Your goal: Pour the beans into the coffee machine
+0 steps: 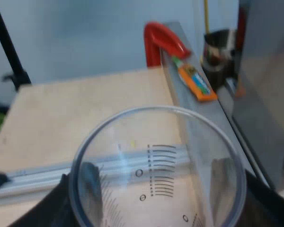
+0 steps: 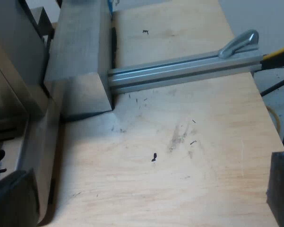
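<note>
Left wrist view: my left end effector [image 1: 158,203] is closed on the measuring glass [image 1: 156,165], which it holds above the tabletop [image 1: 61,118]. Right wrist view: my right end effector [image 2: 146,194] is spread wide above the tabletop, near an aluminium rail [image 2: 180,71].

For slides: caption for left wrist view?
Left gripper holds the glass, seemingly empty, above the table.

Pale plywood tabletop [image 2: 213,179], grey aluminium rail [image 2: 180,72] across it, plain light wall [image 1: 75,33] behind
</note>
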You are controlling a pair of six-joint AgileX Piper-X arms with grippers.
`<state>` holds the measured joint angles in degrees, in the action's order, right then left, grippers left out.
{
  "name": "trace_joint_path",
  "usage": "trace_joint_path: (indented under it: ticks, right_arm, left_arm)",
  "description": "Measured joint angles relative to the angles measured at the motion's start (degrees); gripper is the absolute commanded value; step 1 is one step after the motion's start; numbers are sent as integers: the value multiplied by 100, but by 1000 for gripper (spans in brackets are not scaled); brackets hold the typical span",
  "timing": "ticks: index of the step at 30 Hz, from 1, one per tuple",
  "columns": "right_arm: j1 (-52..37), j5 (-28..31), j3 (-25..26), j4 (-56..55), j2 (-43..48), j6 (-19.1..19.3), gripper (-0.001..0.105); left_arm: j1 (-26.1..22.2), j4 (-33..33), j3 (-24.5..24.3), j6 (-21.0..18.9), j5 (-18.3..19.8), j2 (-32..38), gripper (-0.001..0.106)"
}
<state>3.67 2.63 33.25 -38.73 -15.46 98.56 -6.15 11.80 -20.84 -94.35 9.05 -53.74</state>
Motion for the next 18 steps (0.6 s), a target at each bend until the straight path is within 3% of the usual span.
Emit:
trace_joint_path:
  ticks: [2,4,5,13,18]
  right_arm:
    - [0,0,23,0,0,0,104]
    - [0,0,30,0,0,0,104]
    - [0,0,40,0,0,0,104]
    - [0,0,157,0,0,-84,104]
    - [0,-112,241,0,0,-207,104]
  left_arm:
    - [0,-763,-232,0,84,230,28]
    - [0,-898,-280,0,95,272,28]
    - [0,-1519,-640,0,121,552,28]
    - [0,-2550,-1939,36,186,913,28]
    - [0,-3056,-2475,172,200,900,28]
